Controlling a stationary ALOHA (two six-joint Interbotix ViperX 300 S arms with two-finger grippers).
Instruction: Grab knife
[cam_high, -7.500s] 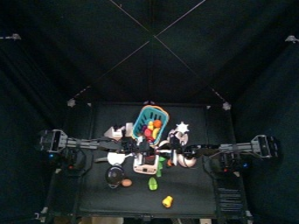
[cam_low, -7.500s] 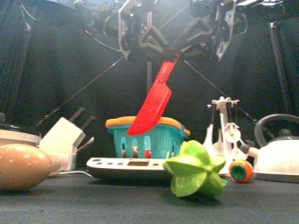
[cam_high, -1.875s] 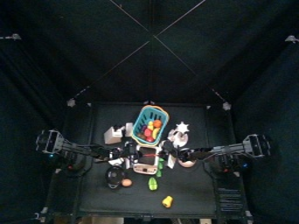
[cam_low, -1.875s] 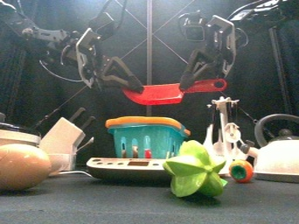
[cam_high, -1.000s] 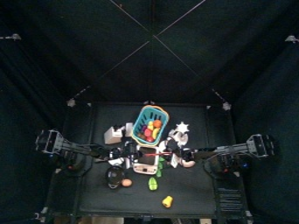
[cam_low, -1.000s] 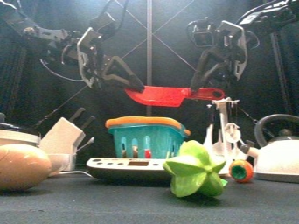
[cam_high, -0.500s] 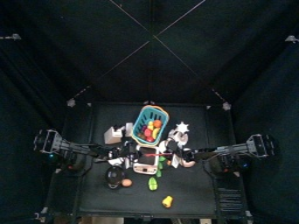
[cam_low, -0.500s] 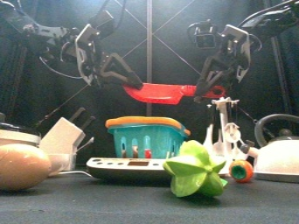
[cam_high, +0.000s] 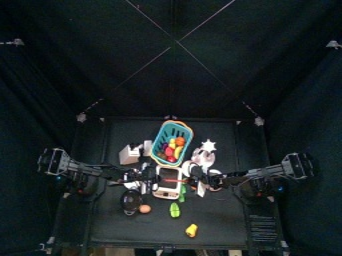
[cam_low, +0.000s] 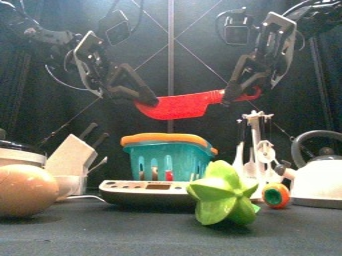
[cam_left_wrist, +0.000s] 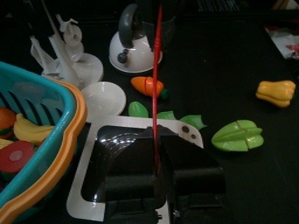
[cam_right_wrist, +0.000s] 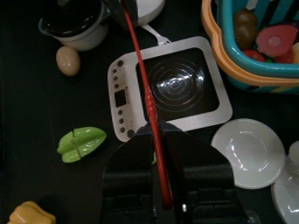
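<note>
Knife (cam_low: 185, 104): red plastic, level above hob, blade slightly curved. Left gripper (cam_low: 138, 95) clamps one end, right gripper (cam_low: 241, 92) closed on other end.

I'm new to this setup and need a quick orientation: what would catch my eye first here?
A red knife hangs level in mid-air, the left gripper at one end and the right gripper at the other. Below is a white hob, with a teal basket behind it and a green star-shaped fruit at the front.
</note>
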